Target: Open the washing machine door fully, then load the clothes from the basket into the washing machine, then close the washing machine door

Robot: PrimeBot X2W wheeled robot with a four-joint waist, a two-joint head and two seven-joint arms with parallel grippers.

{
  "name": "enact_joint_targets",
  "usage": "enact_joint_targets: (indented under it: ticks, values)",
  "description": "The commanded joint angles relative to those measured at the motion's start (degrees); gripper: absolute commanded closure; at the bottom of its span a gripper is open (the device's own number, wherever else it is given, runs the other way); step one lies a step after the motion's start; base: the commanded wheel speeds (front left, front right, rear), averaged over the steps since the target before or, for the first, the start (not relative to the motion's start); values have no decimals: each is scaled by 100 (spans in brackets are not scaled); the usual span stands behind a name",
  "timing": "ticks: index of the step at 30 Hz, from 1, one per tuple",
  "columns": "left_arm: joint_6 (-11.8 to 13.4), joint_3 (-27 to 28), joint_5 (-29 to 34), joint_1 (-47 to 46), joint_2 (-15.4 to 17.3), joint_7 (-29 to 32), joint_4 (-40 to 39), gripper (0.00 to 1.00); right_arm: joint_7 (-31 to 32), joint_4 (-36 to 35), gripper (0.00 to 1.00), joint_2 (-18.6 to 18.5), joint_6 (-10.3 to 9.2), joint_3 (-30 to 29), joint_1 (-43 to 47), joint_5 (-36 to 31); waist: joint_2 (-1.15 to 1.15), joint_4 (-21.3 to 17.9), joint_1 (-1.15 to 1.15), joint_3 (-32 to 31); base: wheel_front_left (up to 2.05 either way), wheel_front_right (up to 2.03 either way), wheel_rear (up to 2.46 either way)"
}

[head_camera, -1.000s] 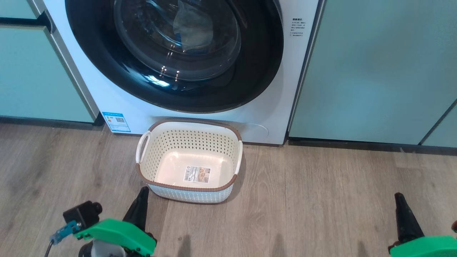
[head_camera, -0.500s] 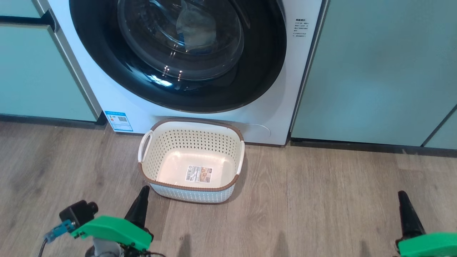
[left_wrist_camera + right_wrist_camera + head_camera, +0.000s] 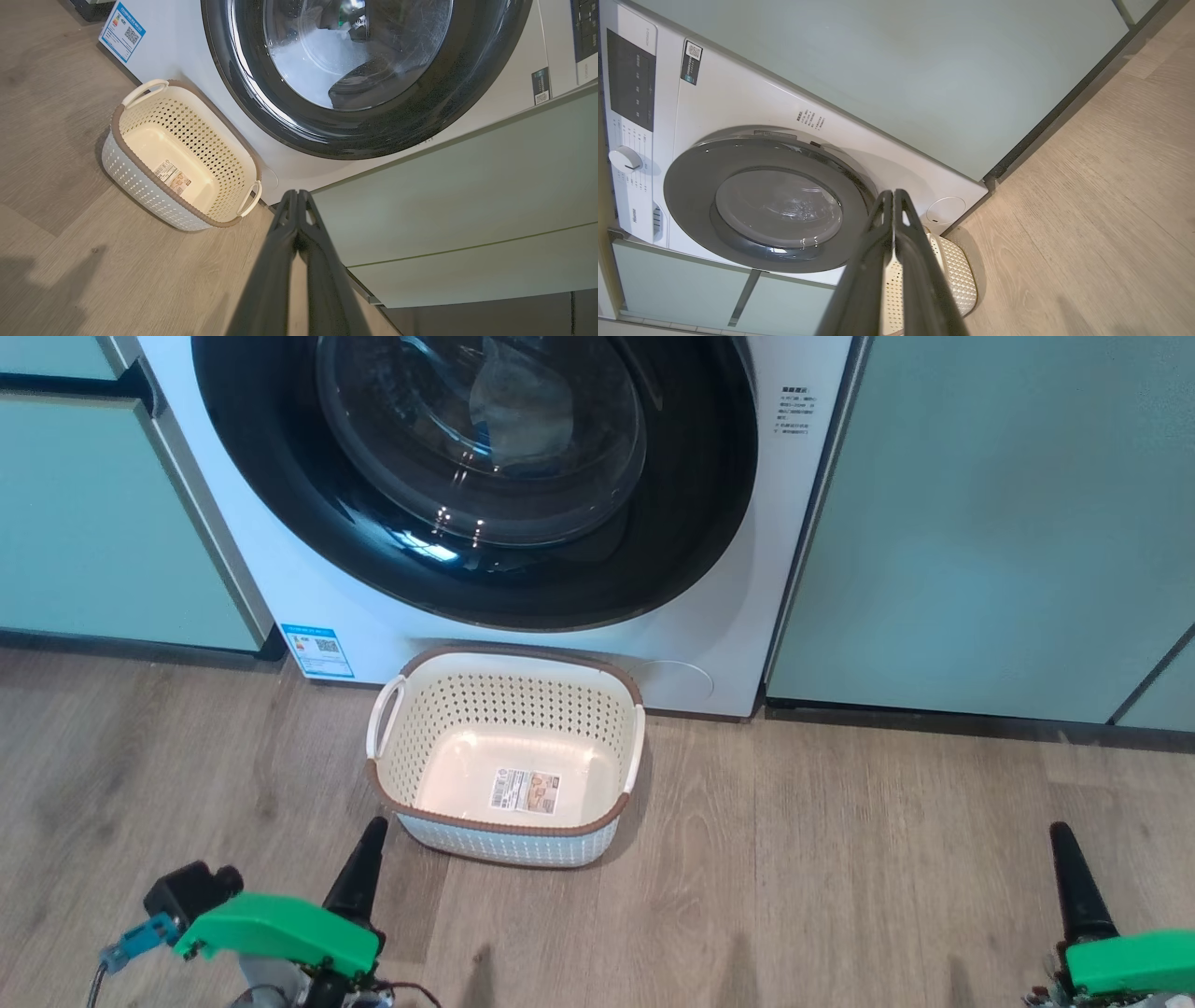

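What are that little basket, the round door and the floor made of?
Basket: likely moulded plastic, matte cream, with evenly punched holes and a brown rim. Door: glossy black ring, probably plastic, round a clear bulging window, seemingly glass, both throwing sharp highlights. Floor: wood-look planks, grey-brown grain and seams; real wood or laminate, I cannot tell.

The washing machine door (image 3: 271, 523) is glossy black plastic with bright reflections, and its bulging window (image 3: 485, 439) is clear glass. The washing machine (image 3: 719, 607) shell is smooth, white and faintly shiny. The basket (image 3: 512, 845) is matt cream perforated plastic with a brown rim, and its label (image 3: 525, 791) looks like printed paper. The floor (image 3: 840, 859) shows matt grey-brown wood grain. The cabinets (image 3: 980, 523) are smooth, satin pale green.
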Motion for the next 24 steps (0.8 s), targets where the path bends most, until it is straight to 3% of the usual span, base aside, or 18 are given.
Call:
enact_joint_targets:
  ticks: [1,24]
  values:
    - [-53,187,-147,-367,18,27,-139,100,36,-152,100,-125,-11,21,-318,158,0,4,0,-1,0,0,0]
    - [-267,412,-1543,-562,-67,309,122,100,299,33,100,-130,-15,-104,-530,1565,0,90,0,-9,0,0,0]
